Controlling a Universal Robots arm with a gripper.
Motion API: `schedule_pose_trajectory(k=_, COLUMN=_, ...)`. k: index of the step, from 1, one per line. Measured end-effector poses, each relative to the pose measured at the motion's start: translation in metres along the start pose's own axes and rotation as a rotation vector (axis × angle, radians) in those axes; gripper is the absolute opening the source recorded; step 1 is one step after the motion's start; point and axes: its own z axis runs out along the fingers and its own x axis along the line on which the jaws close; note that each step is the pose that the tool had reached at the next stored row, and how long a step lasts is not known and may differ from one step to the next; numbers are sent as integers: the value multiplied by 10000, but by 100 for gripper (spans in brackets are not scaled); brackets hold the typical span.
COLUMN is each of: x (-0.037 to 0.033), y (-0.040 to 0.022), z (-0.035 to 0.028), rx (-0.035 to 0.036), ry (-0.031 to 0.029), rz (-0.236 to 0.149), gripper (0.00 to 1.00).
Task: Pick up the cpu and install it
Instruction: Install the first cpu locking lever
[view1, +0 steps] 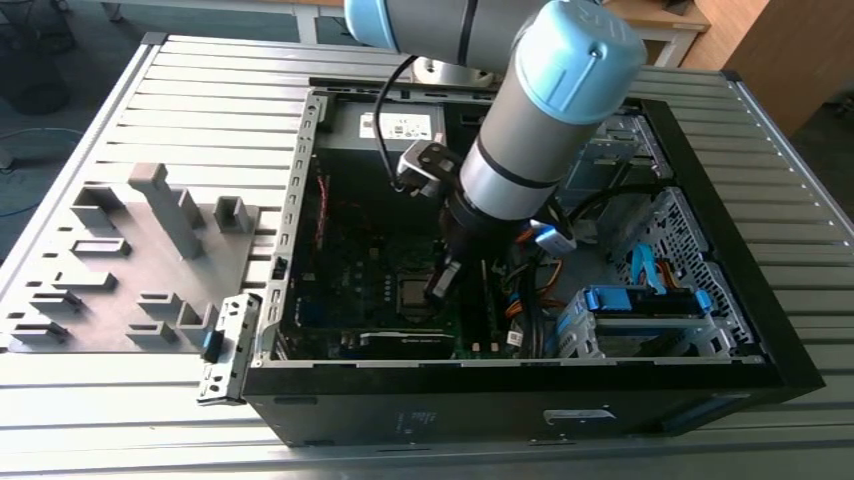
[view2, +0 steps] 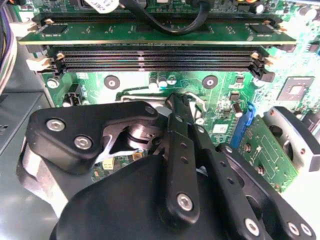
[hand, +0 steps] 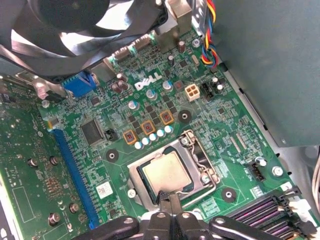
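Hand (hand: 170, 200) fingers are pressing together at their tips, holding nothing, and are hovering at the edge of the cpu (hand: 166, 173). That chip is lying flat in the motherboard (hand: 215, 130) socket inside the open computer case (view1: 747, 330) on the table (view1: 120, 120).

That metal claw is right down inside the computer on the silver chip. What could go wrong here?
The chip lies in its socket frame, with the gripper at its near edge. If it sits slightly crooked, pressing could damage the socket. The fingers also stand close to the memory slots and small parts on the green board, so a sideways slip might knock them. Loose cables hang beside the arm and could snag.
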Motion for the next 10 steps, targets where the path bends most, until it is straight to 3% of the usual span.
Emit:
schedule_pose_trajectory(k=2, x=-8, y=-13, z=1, rx=-61, ry=34, rz=-3, gripper=11)
schedule_pose_trajectory(k=8, x=-10, y=-17, z=2, rx=-76, ry=42, rz=-4, gripper=11)
schedule_pose_trajectory(k=10, x=-16, y=-26, z=5, rx=-120, ry=66, rz=-7, gripper=11)
